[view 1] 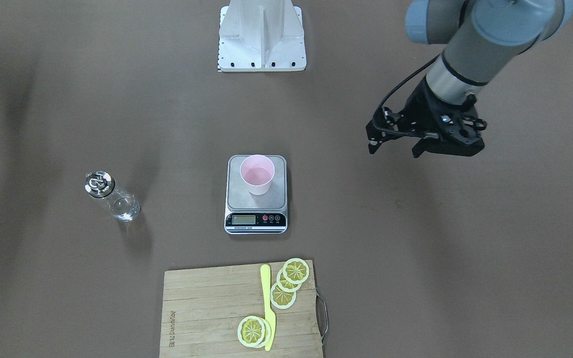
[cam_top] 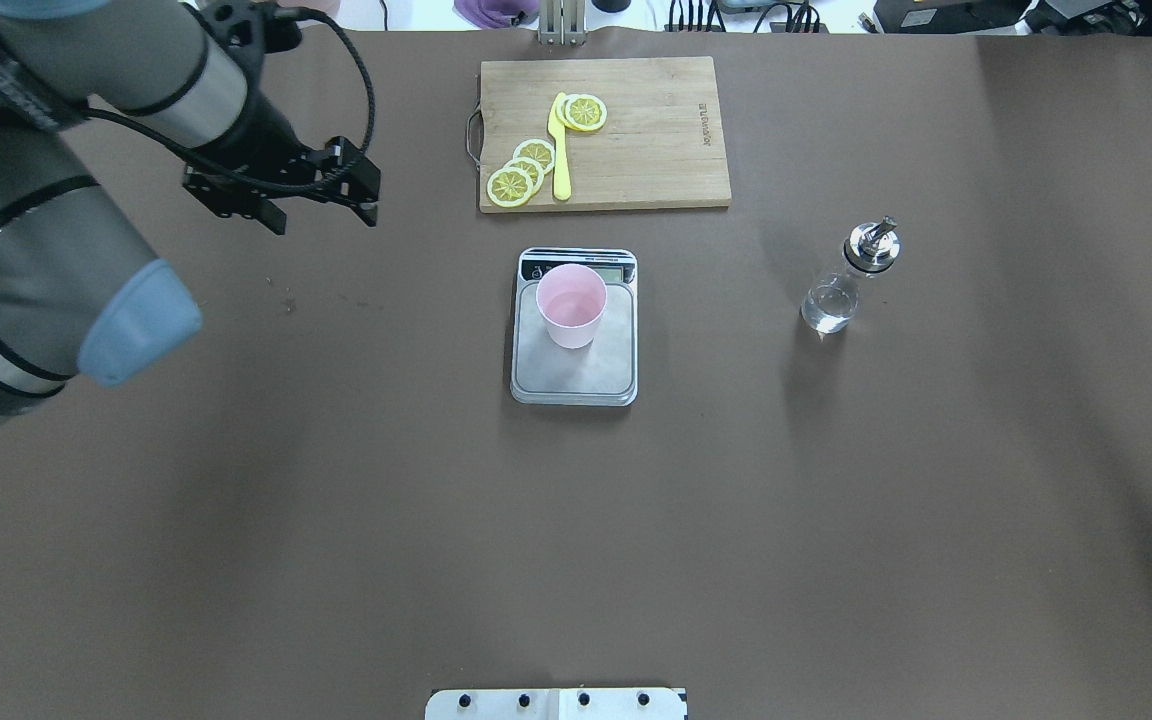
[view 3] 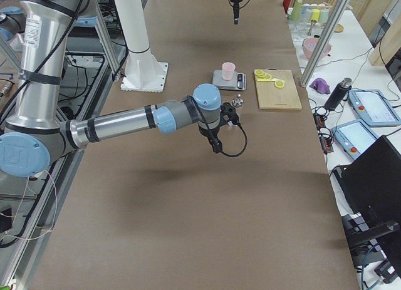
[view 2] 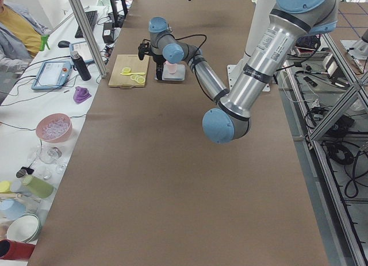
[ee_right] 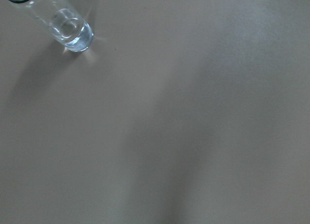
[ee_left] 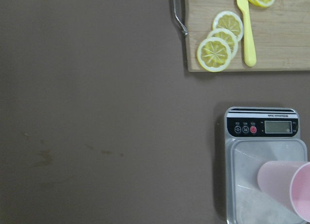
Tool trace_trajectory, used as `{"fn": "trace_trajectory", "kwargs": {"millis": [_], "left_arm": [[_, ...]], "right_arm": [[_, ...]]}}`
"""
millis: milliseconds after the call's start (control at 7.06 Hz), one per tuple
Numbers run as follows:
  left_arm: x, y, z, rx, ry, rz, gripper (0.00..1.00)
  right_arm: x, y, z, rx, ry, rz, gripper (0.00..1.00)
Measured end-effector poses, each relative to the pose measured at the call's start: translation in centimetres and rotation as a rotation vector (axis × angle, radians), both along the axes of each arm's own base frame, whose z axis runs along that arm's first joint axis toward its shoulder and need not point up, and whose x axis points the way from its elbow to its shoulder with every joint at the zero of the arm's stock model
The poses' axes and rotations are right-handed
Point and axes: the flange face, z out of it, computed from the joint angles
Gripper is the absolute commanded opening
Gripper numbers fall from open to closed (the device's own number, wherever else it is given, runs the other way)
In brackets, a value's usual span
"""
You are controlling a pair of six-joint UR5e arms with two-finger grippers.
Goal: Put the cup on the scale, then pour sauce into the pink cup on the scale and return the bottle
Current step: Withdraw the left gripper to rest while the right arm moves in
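Front-facing view: the cup (view 1: 257,174) stands upright on the scale (view 1: 237,200) at frame centre, so the first step looks done. The bottle (view 1: 112,196) stands on the table at mid-left, its long axis vertical and its spout cap on top. The left gripper (view 1: 395,145) hovers at upper right, fingers spread and empty, well apart from both.

Overhead: the bottle sits right of centre and the left gripper is at upper left, with the scale between them. The bottle is on the right arm's side.

Right-side view: the right gripper (view 3: 226,119) hangs near the bottle, on the camera's side of it. Its fingers are spread.

Left wrist view: the scale and cup are at lower right.

Right wrist view: the bottle appears at upper left, so the right gripper probably has to shift that way to grasp it.
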Motion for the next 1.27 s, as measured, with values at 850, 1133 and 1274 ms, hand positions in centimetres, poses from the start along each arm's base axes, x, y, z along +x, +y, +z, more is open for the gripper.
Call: {"fn": "trace_trajectory", "kwargs": {"millis": [850, 1133, 1274], "left_arm": [[-5.7, -2.5, 4.3, -0.028, -0.061, -0.040, 0.98], [-9.3, -3.4, 8.2, 0.069, -0.128, 0.032, 0.98], [-10.8, -3.9, 9.9, 0.091, -0.152, 0.047, 0.98]], "right_arm": [[-5.3, 0.9, -0.2, 0.292, -0.195, 0.040, 1.00], [-8.6, 0.1, -2.0, 0.381, -0.204, 0.023, 1.00], [-11.2, -0.1, -2.8, 0.419, -0.192, 0.014, 0.99]]}}
